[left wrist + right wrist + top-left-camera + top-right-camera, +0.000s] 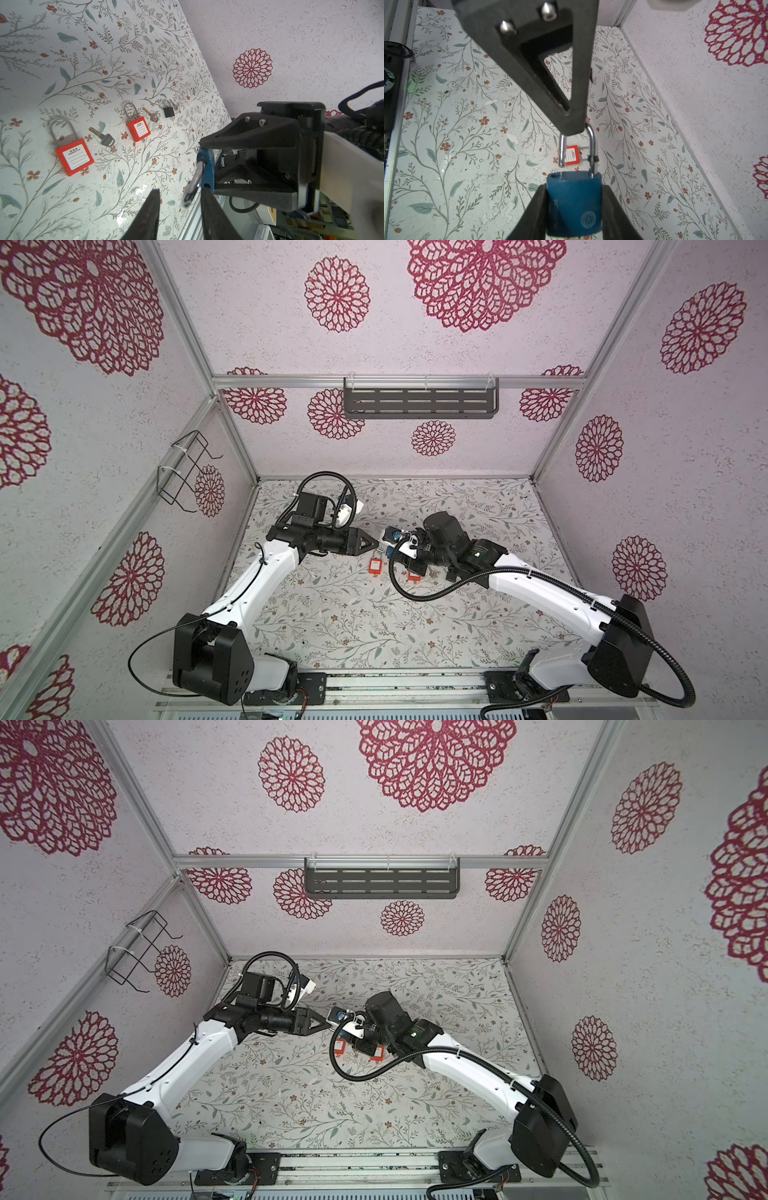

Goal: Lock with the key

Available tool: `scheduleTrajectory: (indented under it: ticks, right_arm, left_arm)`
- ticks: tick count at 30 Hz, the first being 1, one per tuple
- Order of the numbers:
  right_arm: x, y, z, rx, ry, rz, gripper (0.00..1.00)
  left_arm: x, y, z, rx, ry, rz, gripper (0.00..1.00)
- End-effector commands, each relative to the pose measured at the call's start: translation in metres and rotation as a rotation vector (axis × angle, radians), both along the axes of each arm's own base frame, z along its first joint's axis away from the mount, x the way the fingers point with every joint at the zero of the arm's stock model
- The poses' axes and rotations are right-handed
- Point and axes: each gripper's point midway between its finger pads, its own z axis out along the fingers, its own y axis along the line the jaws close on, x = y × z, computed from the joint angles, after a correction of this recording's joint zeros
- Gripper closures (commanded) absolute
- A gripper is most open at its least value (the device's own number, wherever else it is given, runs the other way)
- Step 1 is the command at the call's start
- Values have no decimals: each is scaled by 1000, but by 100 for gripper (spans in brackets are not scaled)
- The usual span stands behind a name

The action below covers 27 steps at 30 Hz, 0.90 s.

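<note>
Right wrist view, nearest first: the right gripper is clamped on the body of the blue padlock, one finger on each side. The shackle stands open, with one leg seated and the free leg clear of its hole. The left gripper covers the shackle's crown side-on, which hides its gap. Beyond, a red padlock lies on the table.

Left wrist view shows that gap: the left gripper's fingers straddle the shackle, partly open, and this finger is apart from the steel. Farther back is a row on the table that the right wrist view mostly misses: the red padlock, a second red padlock and a black padlock, each with a key beside it.

Both top views show the blue padlock held above mid-table, where the arms meet. Whether it has a key in it cannot be told.
</note>
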Motion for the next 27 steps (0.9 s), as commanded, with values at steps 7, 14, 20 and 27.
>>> scheduleTrajectory:
  ticks: [7, 14, 20, 27]
  right_arm:
    - [-3, 7, 31, 79, -65, 41, 93]
    - [-2, 8, 32, 81, -70, 41, 93]
    - [-1, 8, 34, 84, -78, 35, 93]
    - [0, 8, 32, 78, -80, 31, 93]
  left_arm:
    - [0, -10, 15, -40, -48, -58, 74]
    - [-1, -12, 14, -40, -41, -69, 78]
    - [-4, -15, 14, -48, -32, -87, 80]
    - [-4, -17, 14, -48, -30, -98, 87]
